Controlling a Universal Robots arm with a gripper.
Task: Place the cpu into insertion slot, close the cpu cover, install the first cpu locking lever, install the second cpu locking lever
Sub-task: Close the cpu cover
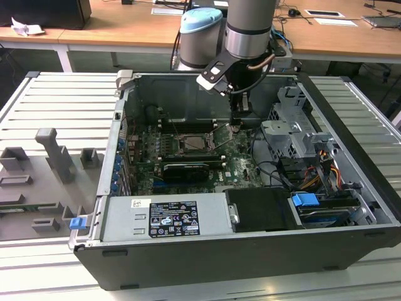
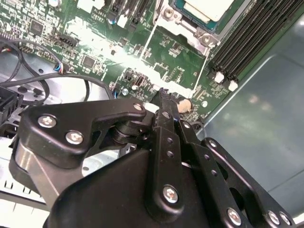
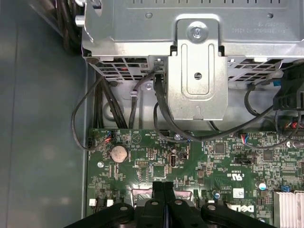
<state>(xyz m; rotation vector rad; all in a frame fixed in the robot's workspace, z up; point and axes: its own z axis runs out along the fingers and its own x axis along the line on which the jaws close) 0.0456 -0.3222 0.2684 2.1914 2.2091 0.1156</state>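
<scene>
The cpu (image 2: 209, 8) shows its pale silver top, lying in the insertion slot (image 2: 197, 33), whose silver rim and corner screw frame it. In the exterior view the insertion slot (image 1: 195, 142) sits mid-board inside the open computer case, and my gripper (image 1: 236, 125) hangs just to its right, low over the green board. In both wrist views the black fingers (image 3: 157, 192) are pressed together, and I see nothing between them. The gripper (image 2: 164, 95) is apart from the socket, at the free edge of the cpu cover. The cpu cover stands raised open.
Long black memory slots (image 2: 251, 38) run beside the socket. A silver drive cage (image 3: 197, 71) with black cables (image 3: 161, 109) stands past the board's edge, near a coin battery (image 3: 118, 153). The power supply (image 1: 166, 216) and case walls (image 1: 351, 132) box in the board.
</scene>
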